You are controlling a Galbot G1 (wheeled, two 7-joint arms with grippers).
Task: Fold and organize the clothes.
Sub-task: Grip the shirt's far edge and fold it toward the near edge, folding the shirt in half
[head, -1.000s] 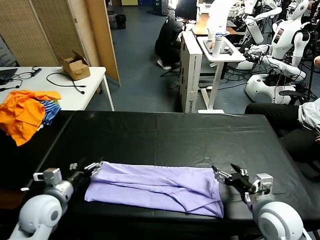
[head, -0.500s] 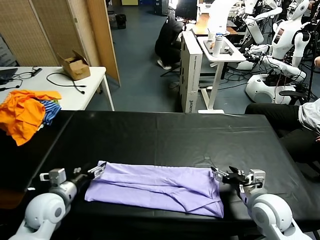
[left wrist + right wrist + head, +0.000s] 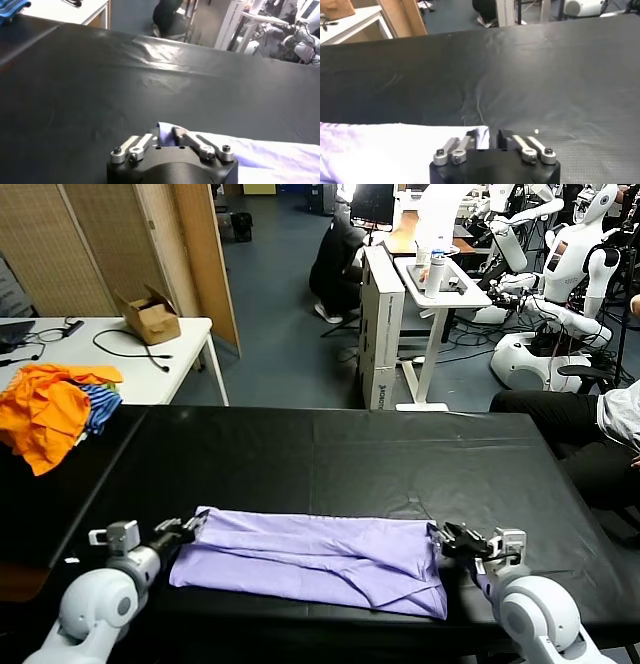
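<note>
While both pincers (image 3: 190, 527) (image 3: 441, 539) pinch the lavender T-shirt (image 3: 310, 558), it lies across the black table (image 3: 330, 454).

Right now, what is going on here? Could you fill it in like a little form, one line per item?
Clothing: lavender T-shirt, folded into a long band, lying flat on the black table
Left gripper: at the shirt's far left corner, fingers closed on the cloth edge
Right gripper: at the shirt's far right corner, fingers closed on the cloth edge
Other clothes: orange and blue-striped heap, at the table's left end, untouched
Background: cardboard box on a white side table
</note>
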